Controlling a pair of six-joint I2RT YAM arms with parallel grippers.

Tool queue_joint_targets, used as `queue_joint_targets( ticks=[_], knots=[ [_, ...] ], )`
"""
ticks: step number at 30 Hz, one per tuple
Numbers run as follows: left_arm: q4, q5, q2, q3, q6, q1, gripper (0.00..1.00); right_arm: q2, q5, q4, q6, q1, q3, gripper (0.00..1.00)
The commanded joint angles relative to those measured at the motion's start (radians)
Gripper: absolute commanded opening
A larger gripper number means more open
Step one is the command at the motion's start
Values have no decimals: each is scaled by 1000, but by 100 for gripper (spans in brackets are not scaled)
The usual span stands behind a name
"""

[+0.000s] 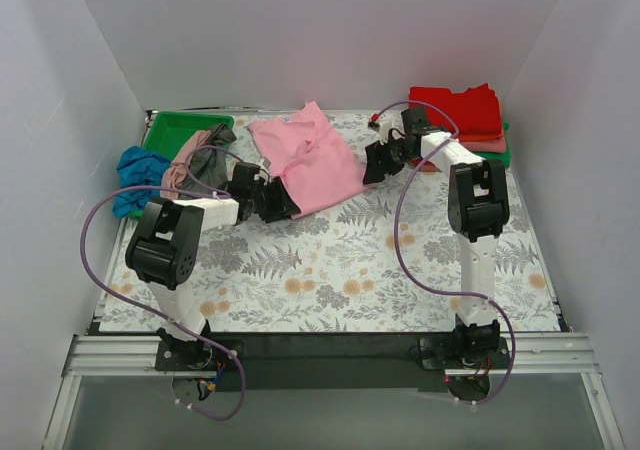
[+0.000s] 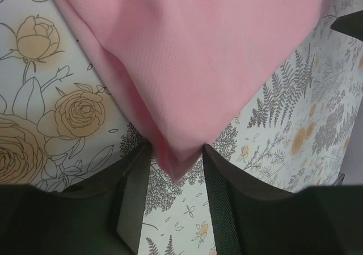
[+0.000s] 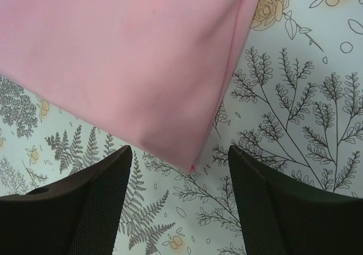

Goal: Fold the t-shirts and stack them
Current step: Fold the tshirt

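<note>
Pink t-shirt corner inside the left gripper

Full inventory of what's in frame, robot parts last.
pink t-shirt: 1, light pink, spread at centre back
shirt stack: 1, red on top, salmon and green edges beneath, back right
loose shirts: at least 2, grey and salmon, heaped over the tray's near edge
blue shirt: 1, blue, far left beside the tray
tray: 1, bright green, back left
table: 1, grey floral
left gripper: 1, black, closing around a pink t-shirt corner
right gripper: 1, black, open, straddling another corner
</note>
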Motion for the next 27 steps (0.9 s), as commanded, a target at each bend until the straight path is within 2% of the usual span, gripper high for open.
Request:
queue_joint_targets(
  ticks=[1,6,9,10,11,12,14,18,22,27],
  knots=[
    [25,6,11,36,-4,-10,40,21,-1,0,25,-8,49,74],
    [27,27,33,53,-4,-14,29,60,-16,-3,49,-5,55,69],
    [27,41,39,54,-2,-14,19,56,-28,-3,49,-5,30,55],
    [27,55,42,51,-4,-14,16,53,-36,-4,51,-6,24,38],
    [27,59,45,50,-5,-13,13,48,-39,-6,51,-8,17,27],
    [27,69,45,48,-5,-14,7,35,-42,-6,51,-8,-9,18],
    [27,87,36,22,-1,-14,3,12,-54,-8,45,-9,-48,2],
    [2,105,-59,-65,7,-19,0,-123,-55,-12,0,-19,-222,1],
    [-50,141,-192,-182,-27,-36,0,-287,-25,-41,-56,-35,-481,1],
    [-105,171,-357,-332,-109,-124,1,-513,-2,-110,-127,-43,-706,1]
  ],
)
